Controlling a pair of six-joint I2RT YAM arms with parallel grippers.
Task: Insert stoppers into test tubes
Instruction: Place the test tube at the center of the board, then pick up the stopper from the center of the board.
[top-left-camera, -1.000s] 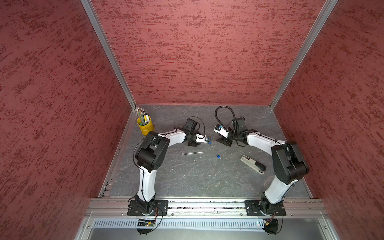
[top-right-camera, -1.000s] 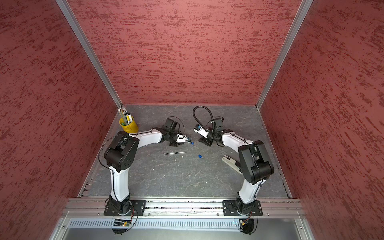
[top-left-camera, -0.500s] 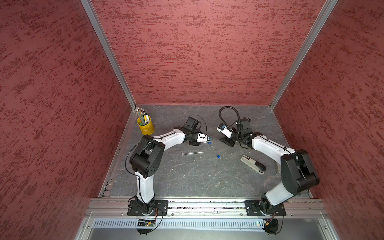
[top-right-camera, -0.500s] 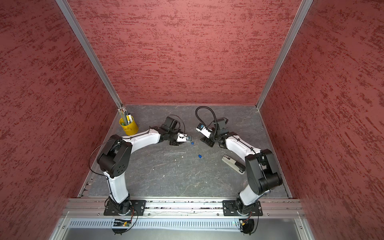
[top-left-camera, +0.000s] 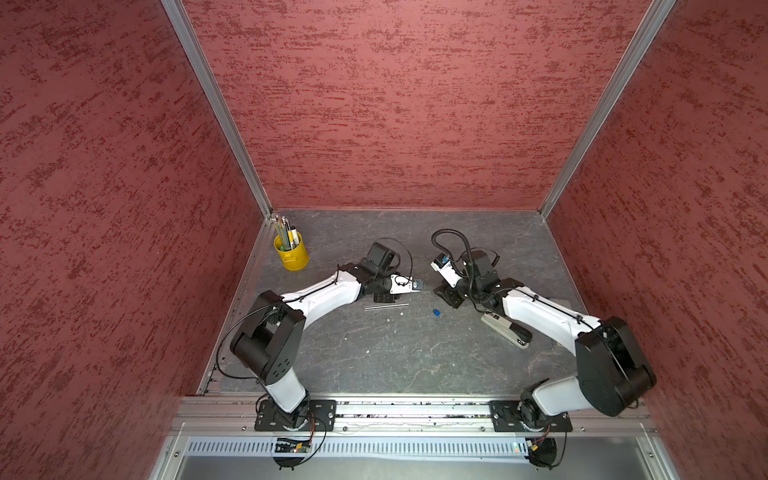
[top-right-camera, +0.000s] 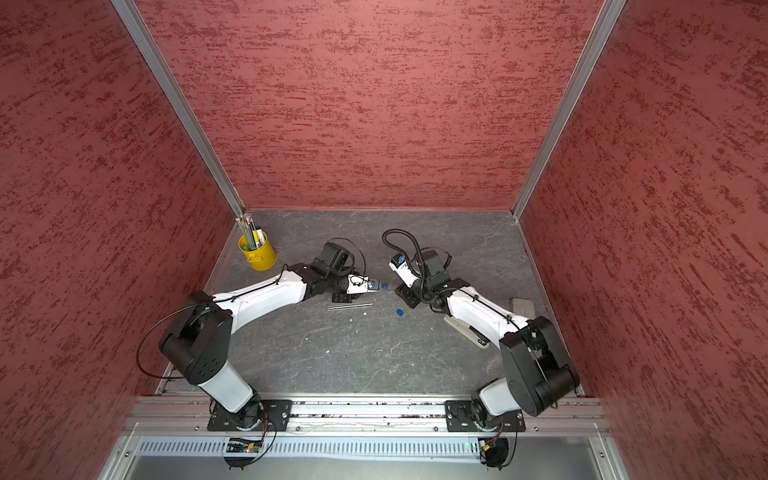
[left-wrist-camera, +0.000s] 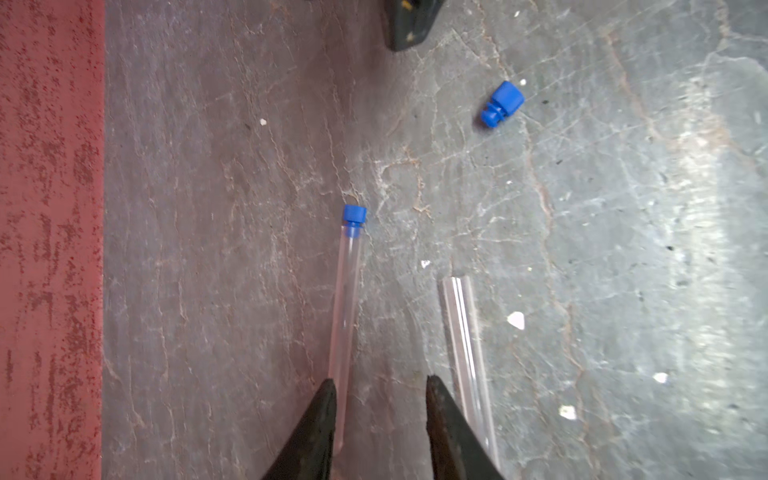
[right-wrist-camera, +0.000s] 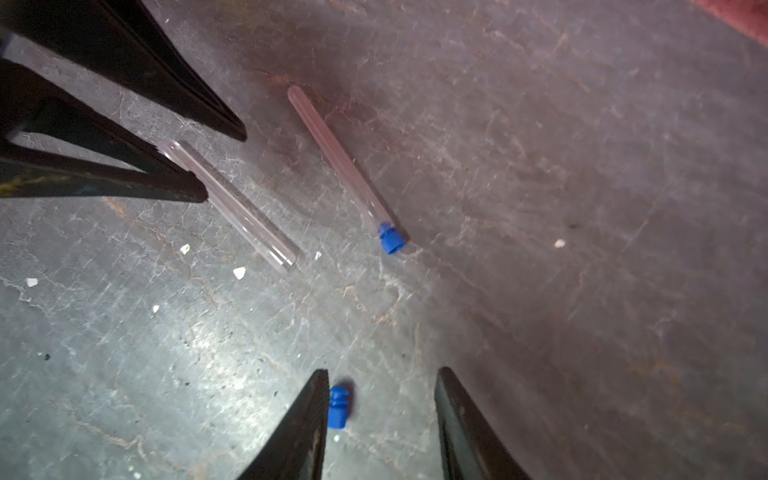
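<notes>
Because one tube (top-left-camera: 386, 306) is lying unplugged, the empty, parted right end effector (right-wrist-camera: 382, 370) is aiming at the stopper (top-left-camera: 436, 311) at that tube's three o'clock

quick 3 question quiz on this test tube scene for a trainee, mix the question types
1. How many stoppers lie loose on the table?
2. True or false: the left gripper has its jaws shut.
3. The stoppered test tube is: A) lying flat on the table, B) standing upright, C) lifted in the air.
Key: 1 one; 2 false; 3 A.
</notes>
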